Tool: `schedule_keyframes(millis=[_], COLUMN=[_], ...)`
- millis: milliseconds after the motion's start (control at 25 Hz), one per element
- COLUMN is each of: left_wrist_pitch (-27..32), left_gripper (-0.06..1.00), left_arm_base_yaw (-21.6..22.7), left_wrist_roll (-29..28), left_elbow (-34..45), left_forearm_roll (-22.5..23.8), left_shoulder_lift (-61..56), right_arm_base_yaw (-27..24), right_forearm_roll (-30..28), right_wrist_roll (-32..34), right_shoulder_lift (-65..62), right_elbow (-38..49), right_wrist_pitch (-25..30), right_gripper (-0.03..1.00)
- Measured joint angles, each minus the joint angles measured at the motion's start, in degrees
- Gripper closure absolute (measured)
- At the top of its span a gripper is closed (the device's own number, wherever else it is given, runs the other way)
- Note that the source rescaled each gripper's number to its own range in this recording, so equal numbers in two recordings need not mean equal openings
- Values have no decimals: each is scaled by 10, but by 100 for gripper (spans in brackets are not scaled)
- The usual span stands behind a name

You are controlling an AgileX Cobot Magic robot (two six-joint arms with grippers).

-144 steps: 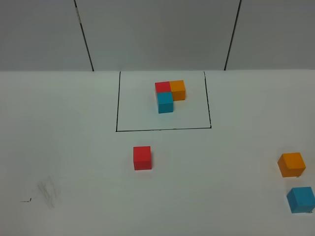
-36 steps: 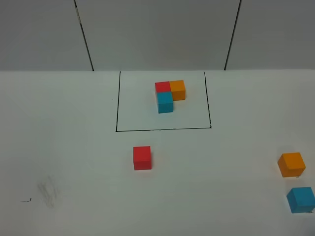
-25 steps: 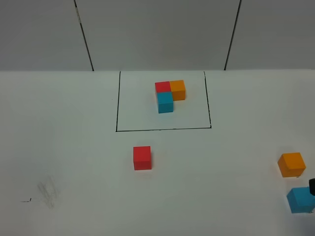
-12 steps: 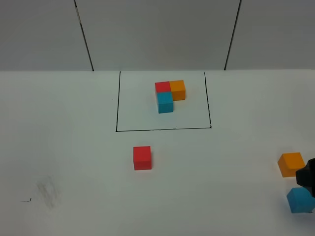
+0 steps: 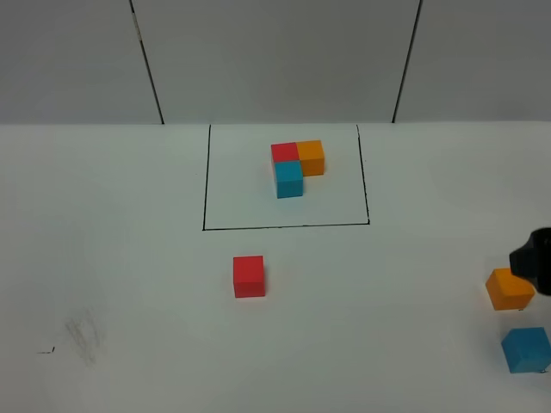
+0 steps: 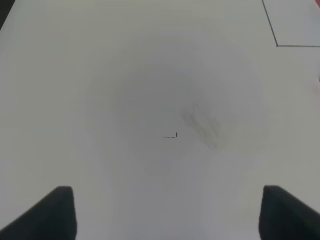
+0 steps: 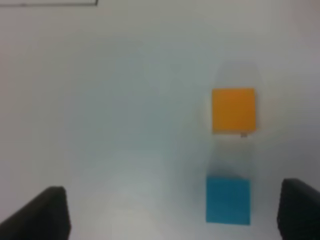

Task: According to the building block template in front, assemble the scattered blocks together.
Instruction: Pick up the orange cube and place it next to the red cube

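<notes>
The building block template [image 5: 297,168] is a tight L of a red, an orange and a light blue cube inside a black-outlined rectangle at the far middle. The scattered red cube [image 5: 249,276] sits just in front of that rectangle. The scattered orange cube [image 5: 509,289] and blue cube [image 5: 526,349] sit apart at the right edge. A dark part of my right arm [image 5: 535,261] shows at the right edge, beside the orange cube. My right gripper [image 7: 172,212] is open and empty above the orange cube [image 7: 233,110] and blue cube [image 7: 228,200]. My left gripper [image 6: 172,215] is open over bare table.
The white table carries the black rectangle outline [image 5: 284,228]. A grey smudge with a small black mark [image 5: 82,335] lies at the front left; it also shows in the left wrist view [image 6: 200,120]. A grey panelled wall [image 5: 275,60] stands behind the table.
My right arm has come into the exterior view at the right edge and moved from beside the blue cube toward the far side, beside the orange cube. No cube has moved.
</notes>
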Motion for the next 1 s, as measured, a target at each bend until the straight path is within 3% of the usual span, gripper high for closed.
schedule_keyframes(millis=[400,600,1000], left_wrist_pitch=[0,0,0], left_gripper=[9,9,9], left_arm_base_yaw=[0,0,0], left_wrist_roll=[0,0,0], left_elbow=[0,0,0], left_forearm_roll=[0,0,0], left_shoulder_lift=[0,0,0], right_arm_base_yaw=[0,0,0], right_forearm_roll=[1,-38,-75], right_wrist_roll=[0,11,31], right_shoulder_lift=[150,222,289], right_elbow=[-181,-234,-242], right_wrist_pitch=[105,150,128], right_gripper=[26,26,26])
